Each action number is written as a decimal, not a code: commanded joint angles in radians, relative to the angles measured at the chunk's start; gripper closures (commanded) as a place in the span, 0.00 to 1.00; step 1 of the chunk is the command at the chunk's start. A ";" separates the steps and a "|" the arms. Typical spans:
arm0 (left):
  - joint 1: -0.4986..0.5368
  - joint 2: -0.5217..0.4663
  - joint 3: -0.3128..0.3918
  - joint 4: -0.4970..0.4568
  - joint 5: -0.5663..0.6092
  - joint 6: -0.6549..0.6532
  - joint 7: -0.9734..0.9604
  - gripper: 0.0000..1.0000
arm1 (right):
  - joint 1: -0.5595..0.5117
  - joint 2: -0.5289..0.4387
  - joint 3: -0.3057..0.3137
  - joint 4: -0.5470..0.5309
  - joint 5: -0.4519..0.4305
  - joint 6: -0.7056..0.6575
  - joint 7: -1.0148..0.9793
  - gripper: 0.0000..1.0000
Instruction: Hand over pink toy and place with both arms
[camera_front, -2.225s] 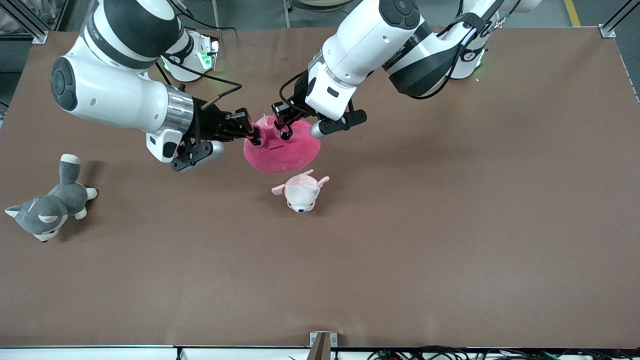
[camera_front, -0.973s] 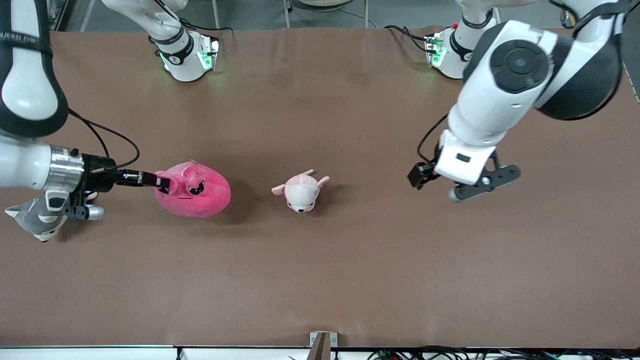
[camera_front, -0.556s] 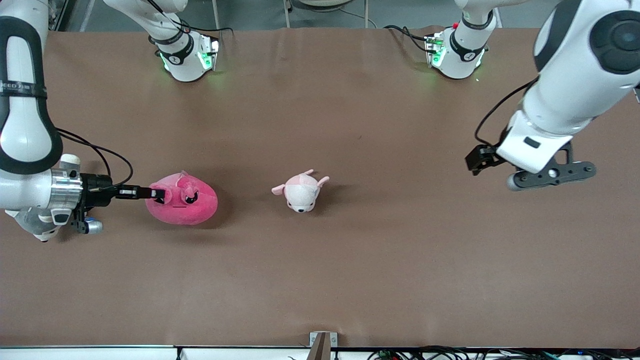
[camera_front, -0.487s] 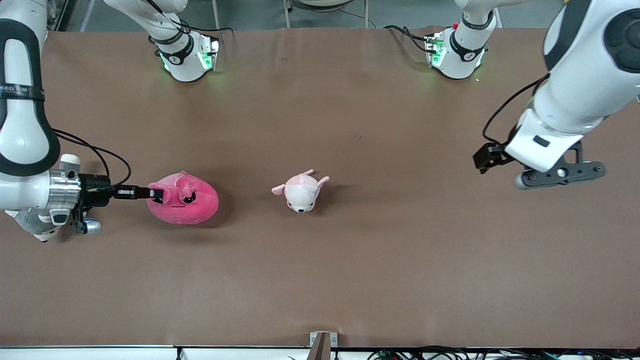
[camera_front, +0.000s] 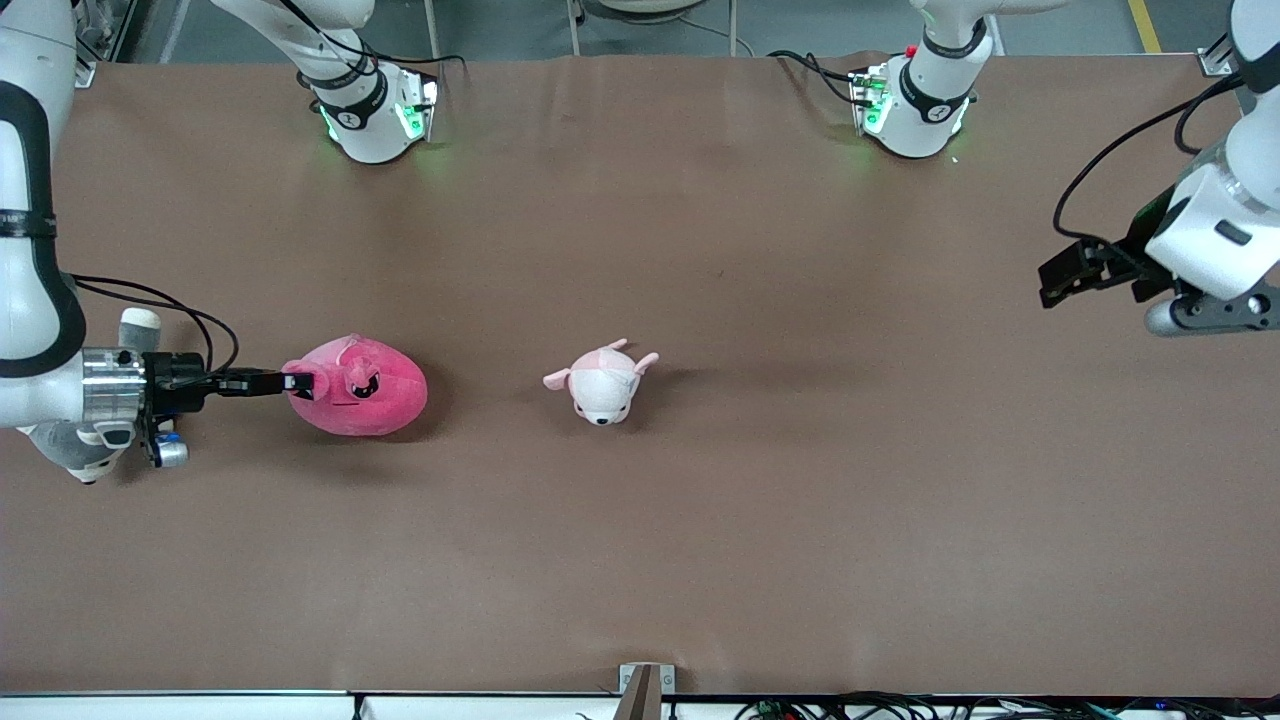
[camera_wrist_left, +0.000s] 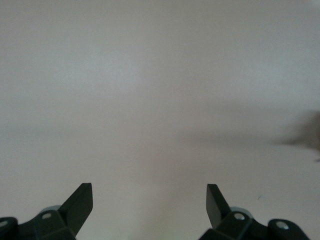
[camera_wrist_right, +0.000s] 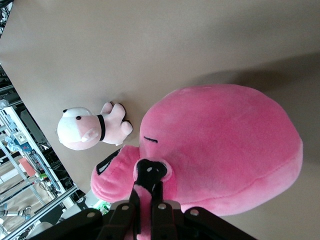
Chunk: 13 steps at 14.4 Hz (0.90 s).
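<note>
I read the handover as done — my right gripper (camera_front: 300, 383) is clamped on an ear of the round hot-pink plush toy (camera_front: 362, 392), low near the brown table's (camera_front: 700, 520) right-arm edge. Release is left; the left gripper (camera_wrist_left: 150, 200) waits spread and empty over the other edge.

A robotics lab: two bolted-down arm bases (camera_front: 370, 110) on a brown-covered table (camera_front: 700, 520) framed by aluminium rails (camera_wrist_right: 30, 165).
</note>
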 joint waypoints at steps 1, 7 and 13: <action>-0.024 -0.116 0.033 -0.122 -0.016 0.007 0.029 0.00 | -0.033 0.026 0.018 0.013 0.026 -0.015 -0.034 0.98; -0.013 -0.150 0.032 -0.127 -0.033 -0.043 0.032 0.00 | -0.064 0.087 0.018 0.031 0.028 -0.012 -0.096 0.97; -0.013 -0.162 0.032 -0.124 -0.035 -0.085 0.047 0.00 | -0.059 0.090 0.017 0.164 -0.065 -0.016 -0.079 0.00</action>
